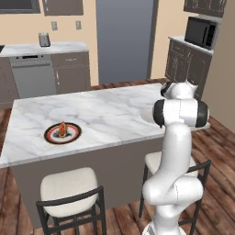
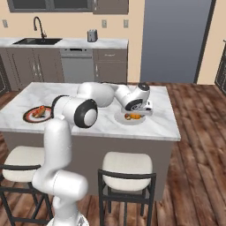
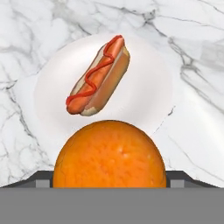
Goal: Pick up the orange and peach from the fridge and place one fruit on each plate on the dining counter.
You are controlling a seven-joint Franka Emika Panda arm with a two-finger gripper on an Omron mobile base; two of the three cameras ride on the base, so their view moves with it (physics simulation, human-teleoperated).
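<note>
Reach is long and low here: your arm stretches from the base out over the dining counter (image 2: pixel 88 128), elbow bent near the counter's near edge, forearm running level above the marble, wrist turned down so the gripper (image 2: pixel 134 115) points at the white plate (image 2: pixel 121 119). From the right base camera you see the hand sitting right on top of that plate, with a bit of the orange (image 2: pixel 133 116) showing under it. From the left base camera your own elbow and upper arm block the hand, but you do get a clean look at the rimmed plate (image 1: pixel 63 133), well away from the pincer toward the other end of the dining counter (image 1: pixel 110 114), with a reddish upright item on it that is too small to identify. The hand camera gives you what neither base camera does: the orange (image 3: pixel 109 155) sits between the finger tips, pinched at its sides, just above the white plate (image 3: pixel 144 100), and a hot dog (image 3: pixel 98 76) with a red squiggle lies on that plate just beyond the fruit. The fingers themselves are just visible on either side of the orange, spread only as wide as the fruit.
</note>
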